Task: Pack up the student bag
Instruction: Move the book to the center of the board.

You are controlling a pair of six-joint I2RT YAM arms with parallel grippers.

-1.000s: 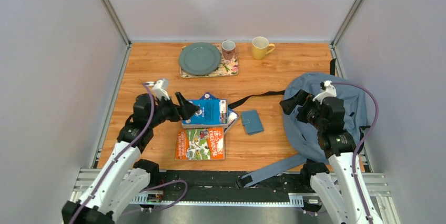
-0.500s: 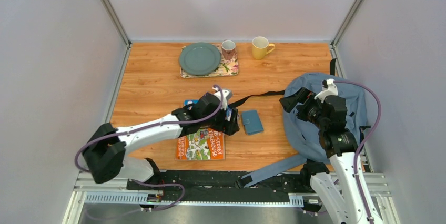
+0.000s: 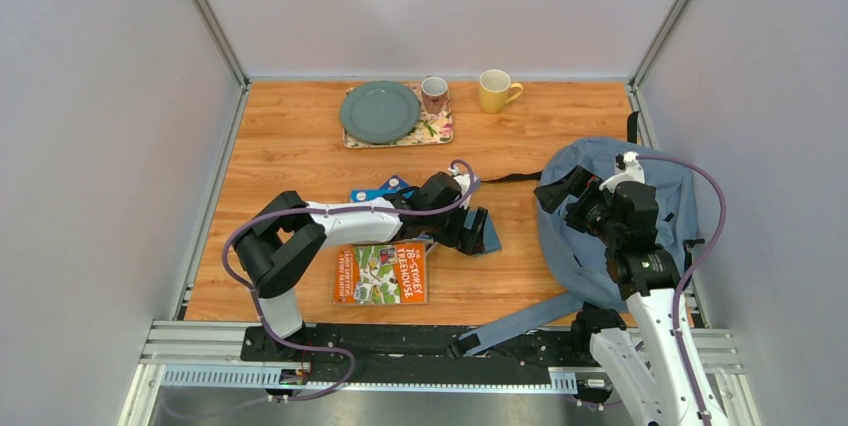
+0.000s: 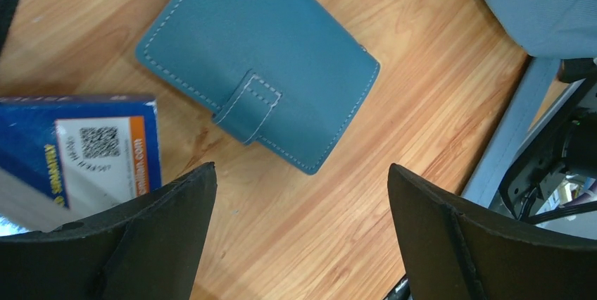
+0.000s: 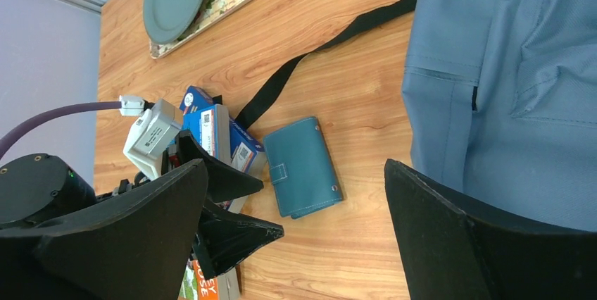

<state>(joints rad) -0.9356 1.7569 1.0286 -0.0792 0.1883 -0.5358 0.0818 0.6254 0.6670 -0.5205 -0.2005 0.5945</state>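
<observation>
The student bag (image 3: 655, 196), a big grey-blue backpack with black straps, lies at the right; it also shows in the right wrist view (image 5: 514, 67) and in a corner of the left wrist view (image 4: 542, 4). My left gripper (image 3: 477, 231) is open and empty, low over the small teal case (image 3: 493, 237), its jaws (image 4: 301, 167) just short of the case (image 4: 257, 60). My right gripper (image 3: 556, 189) is open and empty above the bag's left edge (image 5: 294, 163). A stack of blue books (image 3: 385, 192) and an orange book (image 3: 380, 274) lie left of the case.
A grey-green plate (image 3: 379, 111) on a floral tray (image 3: 436, 129), a small mug (image 3: 434, 94) and a yellow mug (image 3: 494, 91) stand at the back. A black strap (image 5: 324, 46) runs from the bag toward the books. Frame walls close both sides.
My left arm has swung right across the books and stretched out, bringing its open gripper down to the teal case. The right arm has barely moved.
</observation>
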